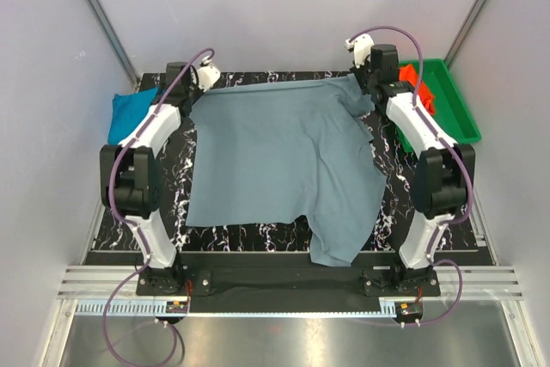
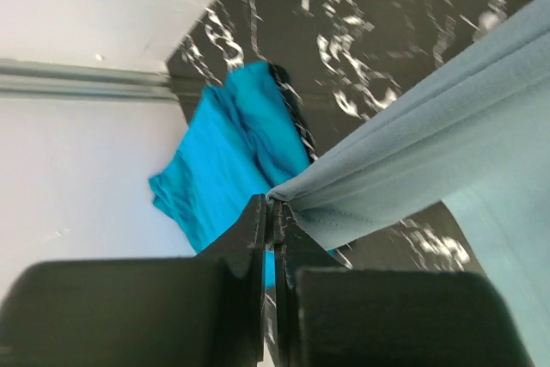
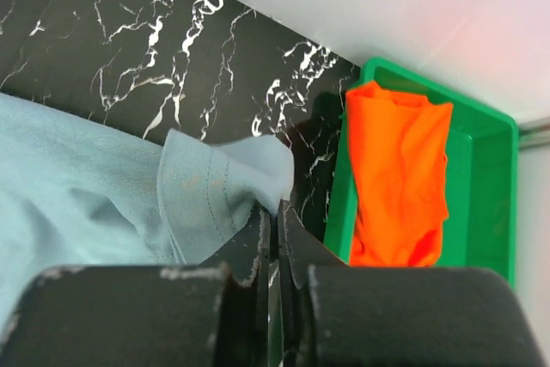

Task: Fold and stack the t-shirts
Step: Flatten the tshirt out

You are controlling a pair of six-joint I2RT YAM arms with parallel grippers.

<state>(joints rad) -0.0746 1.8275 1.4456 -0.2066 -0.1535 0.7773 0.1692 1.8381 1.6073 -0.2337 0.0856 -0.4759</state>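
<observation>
Both the left gripper (image 2: 273, 212) and right gripper (image 3: 273, 212) are pinching shut on the far edge of the grey-blue t-shirt (image 1: 275, 169); the arms (image 1: 427, 139) are hiding its corners.

green tray (image 1: 466, 109) beside right claw (image 3: 275, 212), teal shirt (image 1: 131, 114) beside left claw (image 2: 273, 210)

Both arms reach far from their bases. The left arm (image 1: 142, 156) runs from 7 o'clock up to 11 o'clock of the top view, and the right arm (image 1: 430, 148) from 5 o'clock to 1 o'clock — elbows bent outward. The left gripper (image 2: 273, 210) is pinched tight on an edge of the grey-blue t-shirt (image 1: 284, 161). The right gripper (image 3: 273, 212) is clamped likewise on another edge — jaws all but touching.
</observation>
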